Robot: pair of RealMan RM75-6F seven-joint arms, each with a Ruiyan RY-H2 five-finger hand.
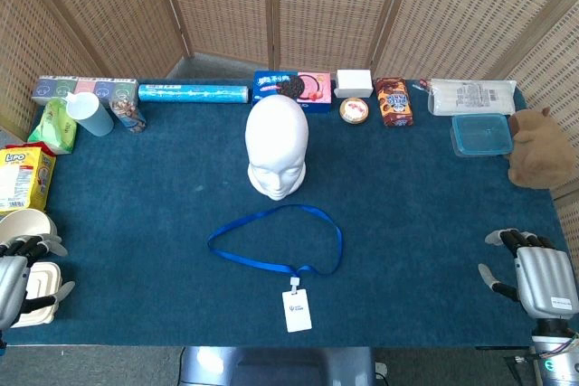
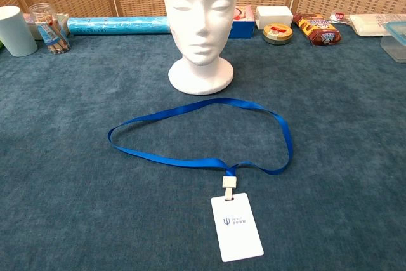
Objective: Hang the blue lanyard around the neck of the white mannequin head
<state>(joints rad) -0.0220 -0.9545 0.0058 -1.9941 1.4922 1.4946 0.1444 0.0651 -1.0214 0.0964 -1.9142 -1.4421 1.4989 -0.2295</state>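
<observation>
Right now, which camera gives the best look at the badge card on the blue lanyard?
The chest view: the badge card lies close, large, with its logo visible. The head view shows the badge card small from above, its print unreadable.

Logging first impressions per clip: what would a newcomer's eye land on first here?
The white mannequin head stands upright at mid-table, facing the robot. Before it the blue lanyard lies in a flat loop on the teal cloth, its white badge nearest the robot. Both hands, left and right, hover above the near corners, holding nothing.
</observation>
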